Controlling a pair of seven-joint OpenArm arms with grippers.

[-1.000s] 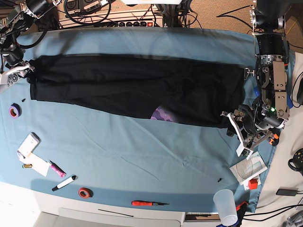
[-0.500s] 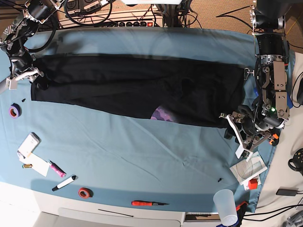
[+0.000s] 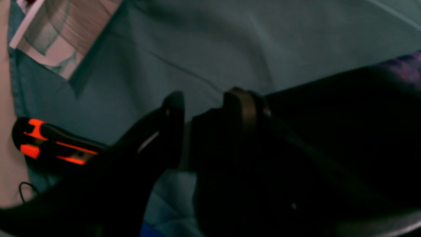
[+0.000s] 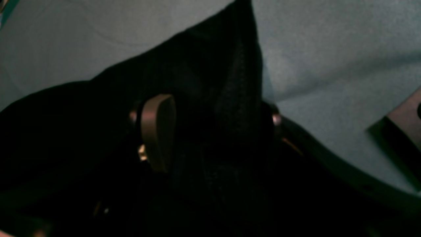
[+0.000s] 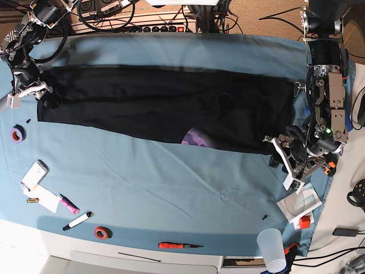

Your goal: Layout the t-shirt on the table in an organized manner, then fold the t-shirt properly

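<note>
The black t-shirt (image 5: pixel 159 103) lies stretched in a long band across the light blue table (image 5: pixel 171 188), with a bit of purple print (image 5: pixel 197 138) at its front edge. My left gripper (image 5: pixel 278 155) is at the shirt's front right corner. In the left wrist view it (image 3: pixel 202 112) is part open at the black fabric (image 3: pixel 329 131). My right gripper (image 5: pixel 45 91) is at the shirt's left end. In the right wrist view its jaws (image 4: pixel 215 121) stand apart, with a ridge of shirt fabric (image 4: pixel 213 65) between them.
A purple tape roll (image 5: pixel 17 134), a phone (image 5: pixel 34 174), markers (image 5: pixel 77 221), a red tape roll (image 5: pixel 102 232) and a red-handled tool (image 5: pixel 179 245) lie along the front left. A plastic cup (image 5: pixel 272 248) and a printed sheet (image 5: pixel 299 201) sit at the front right.
My right gripper moved right from beside the table's left edge onto the shirt's left end, and stayed there. My left gripper barely moved.
</note>
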